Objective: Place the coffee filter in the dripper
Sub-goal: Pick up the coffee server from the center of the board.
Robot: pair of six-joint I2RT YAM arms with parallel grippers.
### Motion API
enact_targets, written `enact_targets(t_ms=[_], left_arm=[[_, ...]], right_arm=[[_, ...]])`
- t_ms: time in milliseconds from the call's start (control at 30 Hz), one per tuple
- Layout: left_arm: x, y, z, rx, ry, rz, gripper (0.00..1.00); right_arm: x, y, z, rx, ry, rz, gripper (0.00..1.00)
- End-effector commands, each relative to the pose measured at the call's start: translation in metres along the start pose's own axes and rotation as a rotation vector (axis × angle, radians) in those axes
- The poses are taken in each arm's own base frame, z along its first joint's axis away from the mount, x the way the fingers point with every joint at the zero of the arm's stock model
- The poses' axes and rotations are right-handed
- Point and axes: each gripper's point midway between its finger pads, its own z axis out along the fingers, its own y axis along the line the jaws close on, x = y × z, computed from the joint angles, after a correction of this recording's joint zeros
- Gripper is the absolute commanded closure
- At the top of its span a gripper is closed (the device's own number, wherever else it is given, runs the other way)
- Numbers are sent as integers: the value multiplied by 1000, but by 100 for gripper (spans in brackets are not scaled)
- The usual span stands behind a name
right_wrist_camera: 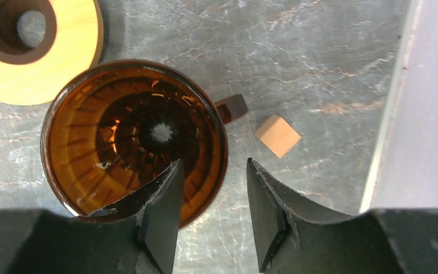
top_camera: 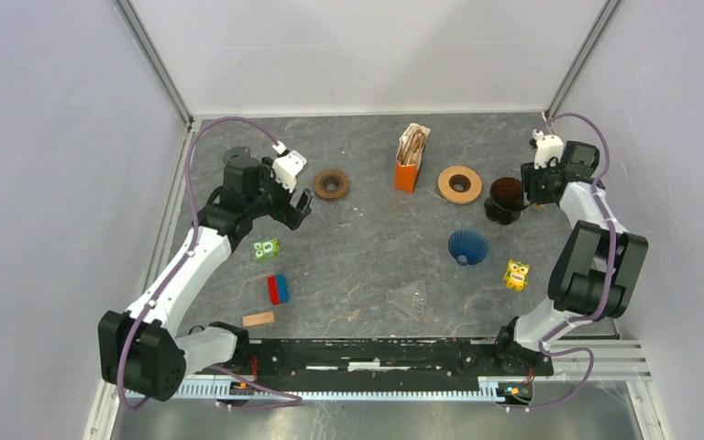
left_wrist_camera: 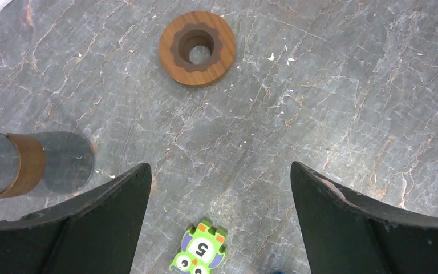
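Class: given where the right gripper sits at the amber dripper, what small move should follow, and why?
Probably close the right gripper on the rim of the amber dripper: its open fingers appear to straddle that rim beside the handle; the filters sit in the orange holder.

Outside one finger of the left gripper (left_wrist_camera: 219,165), a glass cylinder (left_wrist_camera: 45,165) with a wooden band is cut off by the picture's edge, and back toward the palm the green owl tile (left_wrist_camera: 198,251) loses its lower part likewise. Under one finger of the right gripper (right_wrist_camera: 215,162) we lose the near rim of the amber dripper (right_wrist_camera: 120,131), and the pale wooden ring (right_wrist_camera: 40,74) beyond the fingertips is clipped at the corner. From above, we cannot count the filters (top_camera: 412,142) in the orange holder (top_camera: 406,176).
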Motion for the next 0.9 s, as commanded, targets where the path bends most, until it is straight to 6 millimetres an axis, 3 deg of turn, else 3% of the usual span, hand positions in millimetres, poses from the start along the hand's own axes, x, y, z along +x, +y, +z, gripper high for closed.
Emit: enact_targets(t_ms=[0,167,333,567,700,867], left_arm=[[-13,-8,-8,9,-81,-30,2],[-14,-11,-14,10,-92,-36,0],[-20,-12,-21,5,-116,-31,0],[-30,-9,-31,-20,-137,-24,0],[-34,-7,-36,-36,-146,-32,0],[-42,1,-36,-62,-144,-49,0]], right_arm=[[-20,6,10,-78,-33,51,54],[-34,9,10,-112,-57,75,71],[-51,7,2,-118,-86,81,100],[-86,28,-24,-215,-175,71,100],[-114,63,-51,-290,-249,8,100],[-130,153,-78,-482,-311,-125,100]])
